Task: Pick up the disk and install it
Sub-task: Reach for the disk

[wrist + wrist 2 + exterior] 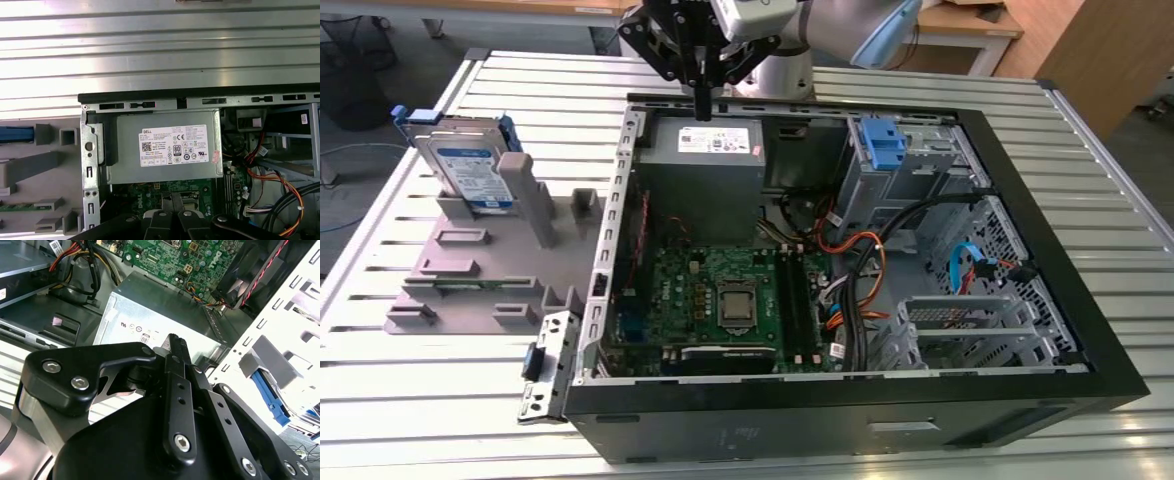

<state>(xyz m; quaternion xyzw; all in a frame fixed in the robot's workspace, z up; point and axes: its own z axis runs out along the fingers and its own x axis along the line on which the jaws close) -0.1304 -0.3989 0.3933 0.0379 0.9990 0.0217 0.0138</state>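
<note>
Hand (703, 114) vertical above grey box (720, 140) (fingers together), disk (464, 165) well apart

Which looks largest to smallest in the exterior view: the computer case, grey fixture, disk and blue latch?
1. computer case
2. grey fixture
3. disk
4. blue latch
No two look close enough to be unsure.

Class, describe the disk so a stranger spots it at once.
On the exterior view's left, beside the computer case, lies a grey rack. The disk stands upright on it; among plain grey posts, it alone is silver with a blue frame.
</note>
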